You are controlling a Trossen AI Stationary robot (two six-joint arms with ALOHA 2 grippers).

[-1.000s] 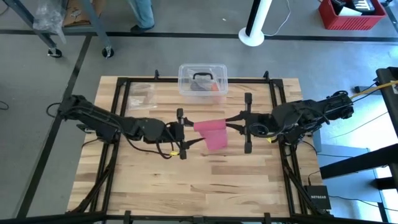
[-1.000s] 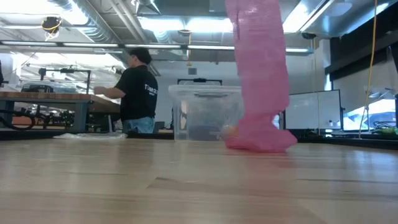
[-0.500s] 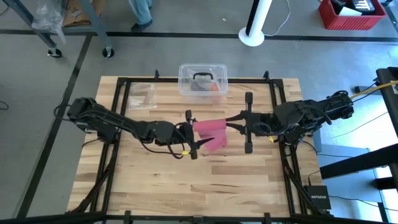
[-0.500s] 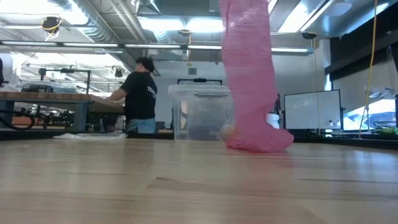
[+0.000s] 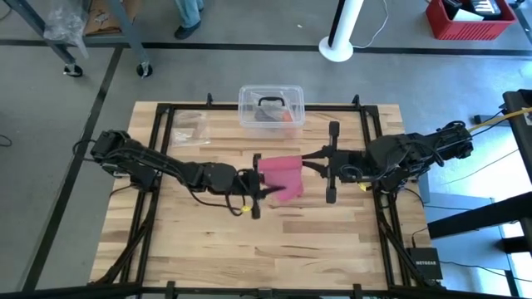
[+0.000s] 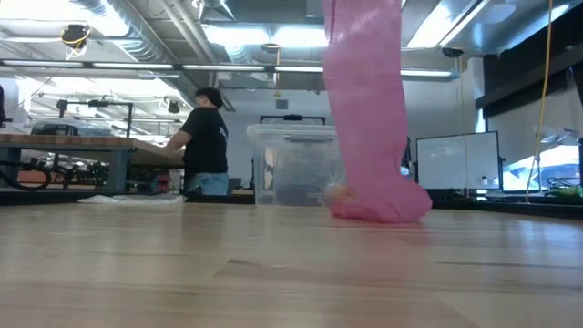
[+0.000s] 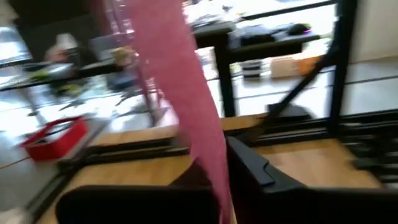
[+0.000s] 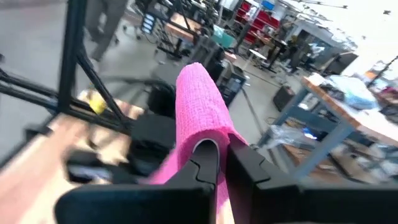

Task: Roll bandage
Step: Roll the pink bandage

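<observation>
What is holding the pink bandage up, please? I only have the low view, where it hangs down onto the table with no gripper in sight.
Observer: The right gripper is shut on the bandage.
Operator: Thank you. Where is the left gripper?
Observer: The left gripper is at the strip's other edge, shut on it.
Operator: Is the clear box close by?
Observer: The clear box stands apart from it, at the table's far edge.

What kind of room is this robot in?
Probably a workshop or robot lab. There's a wooden table in a metal frame on a concrete floor, a workbench with a person working behind it, and bare ceiling pipes.
</observation>
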